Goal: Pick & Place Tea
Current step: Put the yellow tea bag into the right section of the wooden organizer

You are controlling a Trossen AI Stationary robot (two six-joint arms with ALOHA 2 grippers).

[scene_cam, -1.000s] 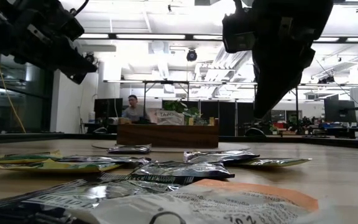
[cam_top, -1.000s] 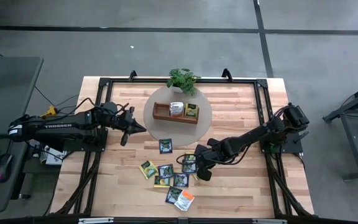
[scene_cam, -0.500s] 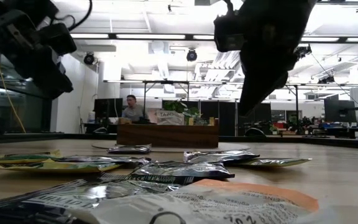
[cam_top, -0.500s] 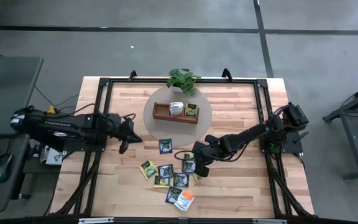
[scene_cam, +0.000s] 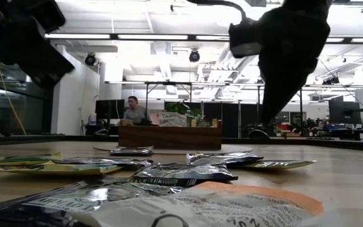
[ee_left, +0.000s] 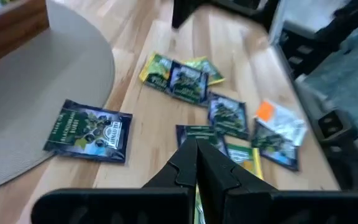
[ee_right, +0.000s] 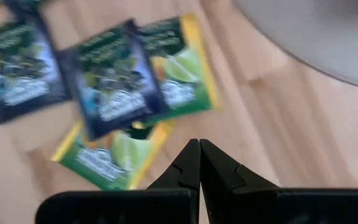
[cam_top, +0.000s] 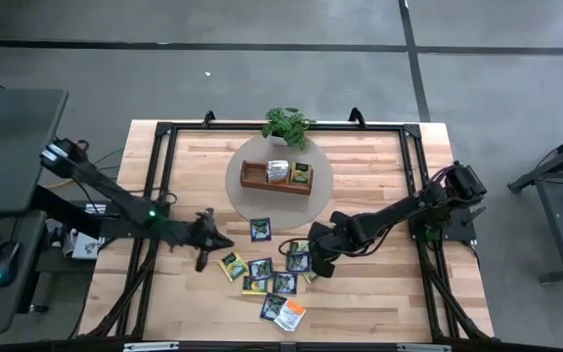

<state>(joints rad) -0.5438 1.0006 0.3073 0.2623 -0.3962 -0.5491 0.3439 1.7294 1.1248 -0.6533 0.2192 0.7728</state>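
- My left gripper (cam_top: pixel 225 242) hangs low over the pale wooden plank table (cam_top: pixel 379 293), its two dark fingers pressed together on nothing, the tip just beside the left edge of the sachet pile.
- Nearest that tip lies a yellow-green flat square foil sachet (cam_top: pixel 233 265); from my left wrist I see the pile fanned out past my shut fingers, glossy and slightly crinkled.
- One dark blue-black sachet with a printed label (cam_top: pixel 260 229) lies apart from the rest, overlapping the edge of the round grey mat (cam_top: pixel 247 200).
- On that mat stands the brown three-compartment wooden tray (cam_top: pixel 253 173); it already holds a couple of sachets (a pale one and a darker one, as far as I can tell), and the small green potted plant (cam_top: pixel 287 124) stands just behind it.
- The main cluster of tea sachets (cam_top: pixel 272 279) lies flat and overlapping in the near middle of the table, with an orange-and-white one (cam_top: pixel 291 314) nearest the front edge.
- My right gripper (cam_top: pixel 313 269) hovers at the pile's right edge, fingers also closed and empty, above a lime-green sachet (ee_right: pixel 179 68).
- I judge this the reach before a pick: next, one of my grippers must spread its fingers and come down flat on a thin, slippery edge.
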